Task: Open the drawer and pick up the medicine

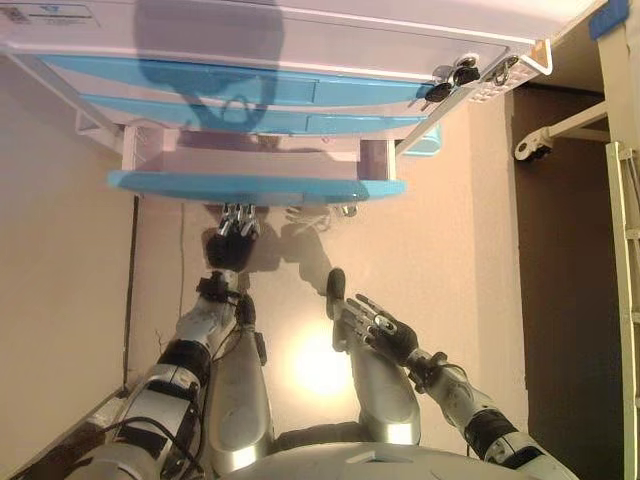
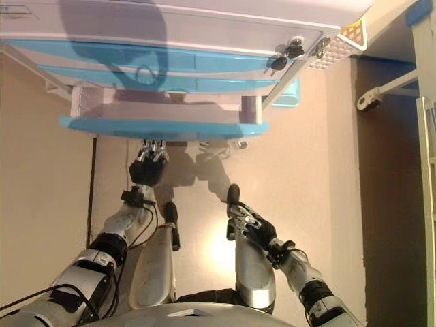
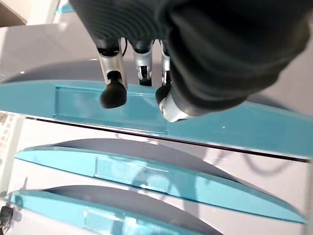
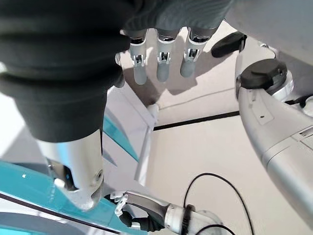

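Sticking out from the white cabinet (image 1: 300, 40), the bottom blue drawer (image 1: 256, 186) is being pulled open; no medicine is showing inside it; the left hand (image 1: 232, 240) is reaching up under the drawer's front with its fingers (image 3: 113, 88) curling at the handle edge; the right hand (image 1: 375, 325) is hanging lower, well apart, fingers spreading loosely and holding nothing.

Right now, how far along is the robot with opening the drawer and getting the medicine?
Under way: the bottom drawer is being pulled out from the cabinet. In hand: the left hand is at the drawer's blue front, grip hidden. The right hand hangs open, empty. Left: no medicine shows yet, so finding and picking it up remains.
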Robot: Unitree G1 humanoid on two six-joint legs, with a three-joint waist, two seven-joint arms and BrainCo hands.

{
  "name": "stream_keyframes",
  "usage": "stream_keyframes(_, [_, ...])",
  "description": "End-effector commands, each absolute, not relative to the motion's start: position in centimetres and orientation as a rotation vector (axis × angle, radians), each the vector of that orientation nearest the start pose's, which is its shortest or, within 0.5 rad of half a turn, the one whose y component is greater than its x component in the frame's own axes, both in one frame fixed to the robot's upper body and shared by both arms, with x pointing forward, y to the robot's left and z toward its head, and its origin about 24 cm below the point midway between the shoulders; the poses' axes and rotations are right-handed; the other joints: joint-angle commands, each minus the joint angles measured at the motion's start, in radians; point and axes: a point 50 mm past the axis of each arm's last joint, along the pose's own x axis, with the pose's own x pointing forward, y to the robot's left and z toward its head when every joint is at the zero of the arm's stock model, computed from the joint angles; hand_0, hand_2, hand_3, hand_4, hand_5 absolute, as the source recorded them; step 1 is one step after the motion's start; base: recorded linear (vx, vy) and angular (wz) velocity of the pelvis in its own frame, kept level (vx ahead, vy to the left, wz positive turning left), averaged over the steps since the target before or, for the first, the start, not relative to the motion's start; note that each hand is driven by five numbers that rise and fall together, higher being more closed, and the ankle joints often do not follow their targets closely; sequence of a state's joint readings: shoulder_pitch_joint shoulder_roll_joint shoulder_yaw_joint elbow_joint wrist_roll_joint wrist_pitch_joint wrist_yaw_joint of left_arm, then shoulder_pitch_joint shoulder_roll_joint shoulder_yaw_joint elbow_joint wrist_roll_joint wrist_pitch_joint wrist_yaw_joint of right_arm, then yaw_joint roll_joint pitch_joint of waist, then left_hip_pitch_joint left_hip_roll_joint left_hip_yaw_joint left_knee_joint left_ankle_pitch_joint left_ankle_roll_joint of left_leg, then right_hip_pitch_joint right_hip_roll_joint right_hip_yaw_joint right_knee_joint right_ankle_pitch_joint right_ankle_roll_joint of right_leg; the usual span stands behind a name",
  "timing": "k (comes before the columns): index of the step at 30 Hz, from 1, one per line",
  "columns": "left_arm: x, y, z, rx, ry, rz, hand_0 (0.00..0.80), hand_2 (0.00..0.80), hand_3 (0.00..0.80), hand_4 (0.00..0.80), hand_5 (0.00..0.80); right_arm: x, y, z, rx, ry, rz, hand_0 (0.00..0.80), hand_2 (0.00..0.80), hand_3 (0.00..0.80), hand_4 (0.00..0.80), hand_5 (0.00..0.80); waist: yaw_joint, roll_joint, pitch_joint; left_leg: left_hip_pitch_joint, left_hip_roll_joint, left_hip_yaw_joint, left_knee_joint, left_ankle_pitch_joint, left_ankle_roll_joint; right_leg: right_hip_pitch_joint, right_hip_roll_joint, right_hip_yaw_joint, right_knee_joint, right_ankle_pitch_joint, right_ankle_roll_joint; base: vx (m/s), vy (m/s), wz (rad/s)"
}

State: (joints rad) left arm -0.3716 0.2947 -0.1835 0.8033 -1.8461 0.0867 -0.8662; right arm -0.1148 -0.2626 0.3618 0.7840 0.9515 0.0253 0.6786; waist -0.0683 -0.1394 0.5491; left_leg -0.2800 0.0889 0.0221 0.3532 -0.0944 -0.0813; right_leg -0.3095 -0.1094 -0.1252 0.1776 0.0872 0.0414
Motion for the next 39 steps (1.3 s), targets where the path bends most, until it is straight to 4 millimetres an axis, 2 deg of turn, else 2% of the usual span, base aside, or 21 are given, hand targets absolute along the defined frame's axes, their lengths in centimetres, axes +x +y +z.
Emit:
stream_keyframes(1, [28.9, 19.2, 2.6, -1.512, -0.419, -0.569, 0.800, 0.800, 0.800, 0.800, 0.800, 16.9, -16.4, -10.3, 0.706, 0.697, 0.467, 0.000, 0.000, 0.000, 0.000, 0.000, 0.043, 0.048, -0.029, -0.046, -0.034, -0.001, -0.011, 0.072, 0.032, 0.036, 0.036, -0.027, 0.107, -0.084, 0.006, 0.016, -0.009, 0.04])
stream_keyframes(9, [25.2, 19.4, -1.9, -1.546, -0.333, -0.424, 0.800, 0.800, 0.800, 0.800, 0.800, 17.0, -16.8, -10.2, 0.693, 0.695, 0.436, 0.000, 0.000, 0.000, 0.000, 0.000, 0.072, 0.052, -0.029, -0.010, -0.032, -0.022, -0.039, 0.084, 0.031, 0.071, 0.038, -0.051, 0.111, -0.101, 0.003, 0.014, -0.004, 0.08])
stream_keyframes(19, [21.8, 18.4, -5.2, -1.645, -0.147, -0.355, 0.800, 0.800, 0.800, 0.800, 0.800, 17.3, -17.9, -10.4, 0.712, 0.671, 0.324, 0.000, 0.000, 0.000, 0.000, 0.000, 0.112, 0.060, -0.029, 0.019, -0.031, -0.050, -0.079, 0.097, 0.028, 0.108, 0.034, -0.086, 0.093, -0.104, 0.005, 0.005, -0.021, 0.09])
stream_keyframes(26, [19.0, 18.1, -7.3, -1.690, -0.004, -0.274, 0.800, 0.800, 0.800, 0.800, 0.800, 16.7, -17.9, -10.8, 0.732, 0.671, 0.305, 0.000, 0.000, 0.000, 0.000, 0.000, 0.145, 0.056, -0.029, 0.022, -0.033, -0.072, -0.081, 0.093, 0.029, 0.132, 0.033, -0.114, 0.079, -0.105, 0.003, 0.010, -0.040, 0.15])
stream_keyframes(33, [17.7, 18.7, -8.4, -1.706, 0.052, -0.177, 0.800, 0.800, 0.800, 0.800, 0.800, 16.4, -18.2, -11.2, 0.731, 0.683, 0.289, 0.000, 0.000, 0.000, 0.000, 0.000, 0.163, 0.053, -0.029, 0.028, -0.033, -0.084, -0.094, 0.095, 0.028, 0.142, 0.033, -0.130, 0.064, -0.101, 0.004, 0.000, -0.012, 0.04])
stream_keyframes(37, [17.5, 19.0, -9.2, -1.702, 0.153, -0.076, 0.800, 0.800, 0.800, 0.800, 0.800, 16.1, -18.4, -11.5, 0.736, 0.693, 0.276, 0.000, 0.000, 0.000, 0.000, 0.000, 0.164, 0.050, -0.029, 0.031, -0.030, -0.086, -0.088, 0.092, 0.028, 0.145, 0.034, -0.132, 0.069, -0.103, 0.005, 0.000, 0.003, 0.03])
stream_keyframes(38, [17.5, 19.2, -9.4, -1.703, 0.162, -0.052, 0.690, 0.690, 0.690, 0.690, 0.690, 16.1, -18.4, -11.5, 0.736, 0.697, 0.275, 0.000, 0.000, 0.000, 0.000, 0.000, 0.164, 0.049, -0.029, 0.033, -0.029, -0.085, -0.087, 0.092, 0.028, 0.147, 0.034, -0.133, 0.070, -0.103, 0.005, 0.017, 0.012, 0.10])
stream_keyframes(39, [17.4, 19.4, -9.6, -1.707, 0.173, -0.005, 0.270, 0.270, 0.270, 0.270, 0.270, 16.0, -18.3, -11.6, 0.738, 0.702, 0.274, 0.000, 0.000, 0.000, 0.000, 0.000, 0.162, 0.047, -0.029, 0.034, -0.028, -0.085, -0.083, 0.091, 0.028, 0.149, 0.034, -0.132, 0.074, -0.105, 0.006, 0.032, 0.014, 0.10])
